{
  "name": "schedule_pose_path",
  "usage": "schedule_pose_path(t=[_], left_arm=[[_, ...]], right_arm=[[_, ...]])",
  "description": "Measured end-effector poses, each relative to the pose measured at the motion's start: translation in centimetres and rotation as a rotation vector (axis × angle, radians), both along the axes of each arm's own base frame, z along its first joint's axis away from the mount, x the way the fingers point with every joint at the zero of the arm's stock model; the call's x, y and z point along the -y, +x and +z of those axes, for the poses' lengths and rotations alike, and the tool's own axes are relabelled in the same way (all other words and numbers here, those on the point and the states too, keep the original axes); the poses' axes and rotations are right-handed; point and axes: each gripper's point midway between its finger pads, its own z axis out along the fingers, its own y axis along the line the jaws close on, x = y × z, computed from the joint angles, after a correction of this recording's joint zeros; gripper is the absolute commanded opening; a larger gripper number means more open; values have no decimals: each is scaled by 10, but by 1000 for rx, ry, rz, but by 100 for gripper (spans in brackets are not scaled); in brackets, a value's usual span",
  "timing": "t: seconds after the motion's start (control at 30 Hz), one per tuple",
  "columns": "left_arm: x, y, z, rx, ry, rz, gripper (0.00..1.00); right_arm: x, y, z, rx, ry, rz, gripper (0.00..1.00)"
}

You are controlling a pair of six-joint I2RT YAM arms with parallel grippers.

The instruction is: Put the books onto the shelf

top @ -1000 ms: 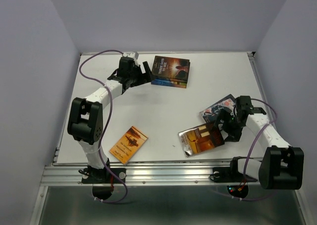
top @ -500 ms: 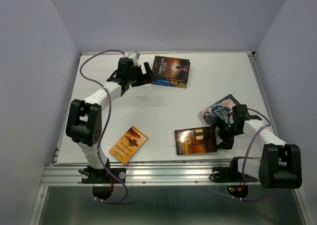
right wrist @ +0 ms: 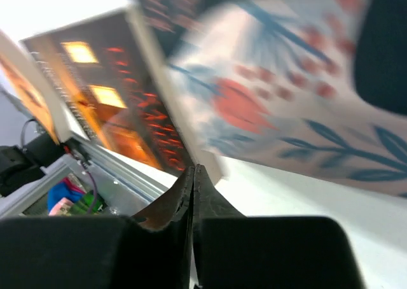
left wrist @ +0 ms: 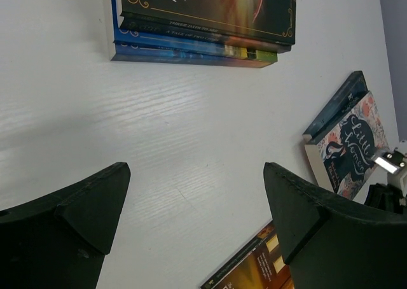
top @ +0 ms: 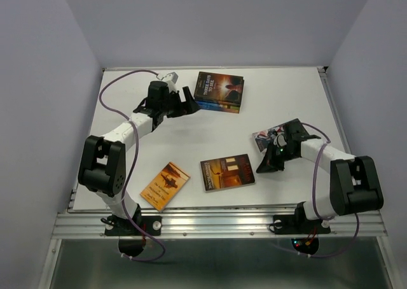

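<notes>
Where the white table (top: 191,136) meets the arm bases, a thin orange paperback (top: 165,185) lies flat and skewed, near the left arm's base. To its right, and apart from it, lies a glossy dark brown paperback (top: 227,172) whose cover shows amber lit windows. It too lies flat on the table.

Just beside that book's right edge is the right gripper (top: 263,167), pointing down toward the tabletop. In its wrist view the gripper (right wrist: 193,187) has its two black fingers (right wrist: 254,251) clenched, pressed pad to pad with only a thin seam between them. The brown book (right wrist: 121,104) and a blurred floral cover fill the picture behind. That cover belongs to a white, red and blue patterned paperback (top: 272,138), partly hidden under the right arm. In the left wrist view it (left wrist: 350,149) rests on top of a dark blue book (left wrist: 337,107).

Further back and across the table, the left gripper (top: 191,99) hovers above the surface with its jaws spread wide, grasping nothing (left wrist: 197,206). Just beyond its tips, near the far edge, is a flat stack of paperbacks (top: 219,91). Its top cover is dark with an orange glow, and blue spines (left wrist: 191,47) show beneath.
</notes>
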Motion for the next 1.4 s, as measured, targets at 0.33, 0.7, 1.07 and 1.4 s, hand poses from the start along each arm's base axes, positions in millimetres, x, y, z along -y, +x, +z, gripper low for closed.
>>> schedule_pose_path(t=[0.33,0.7,1.07,1.4], left_arm=[[7,-18,-6,1,-13,-97,99],[45,-67,-24,-10,10,-310,99],[51,-83,-39,-44,20,-344,99],[44,-109,-93,-193,45,-346,99]], right_arm=[[-23,33,38,234,43,181,17],[-49,-71,9,56,-202,531,25],[-46,-44,-25,40,-386,476,24],[-83,87,-16,408,-506,261,27]])
